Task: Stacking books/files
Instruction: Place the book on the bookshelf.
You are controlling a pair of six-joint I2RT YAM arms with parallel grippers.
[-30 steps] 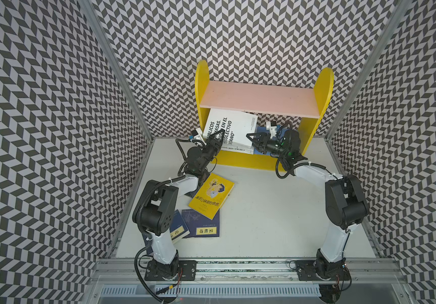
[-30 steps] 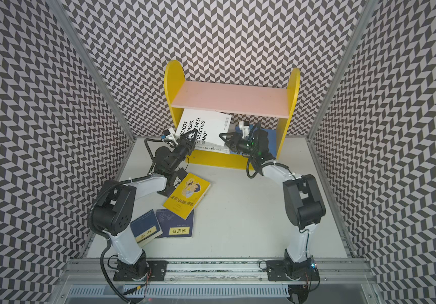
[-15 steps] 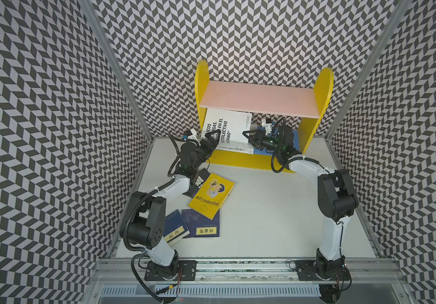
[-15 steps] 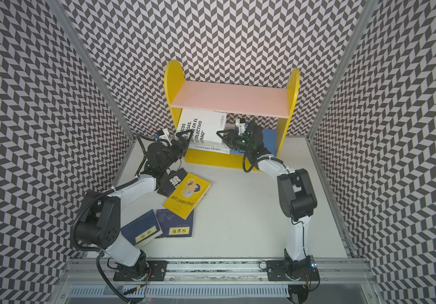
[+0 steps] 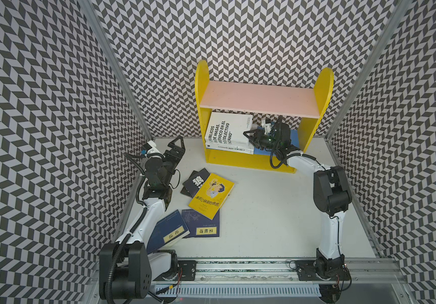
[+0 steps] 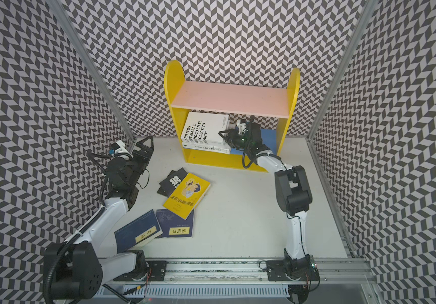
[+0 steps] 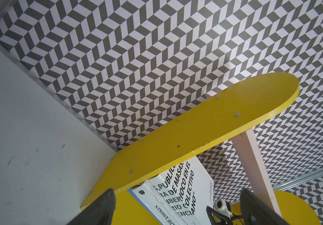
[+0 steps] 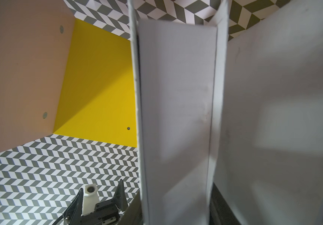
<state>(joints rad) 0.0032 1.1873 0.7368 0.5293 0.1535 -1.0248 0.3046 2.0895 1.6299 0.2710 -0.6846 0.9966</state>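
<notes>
Two white books (image 5: 228, 130) shelved, left fingers (image 7: 102, 210) spread

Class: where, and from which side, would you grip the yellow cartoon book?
The long edge of the yellow book facing bare table, approached low from that side. It lies flat across the black books and a navy book, so that edge probably sits slightly lifted.

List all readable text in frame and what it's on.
"...UBLICOS / ...DE MASAS. / ...RIOCO EN EL / ...O COLECTIVO / ...ANO": cover of upper white book, line starts hidden.
"CHOKLADFABRIKEN": spine of lower white book.
"狼": black book.
"论语", probably: label on left navy book.
"菜根谭", probably: label on right navy book.
Title on yellow book: too blurred to read.
</notes>
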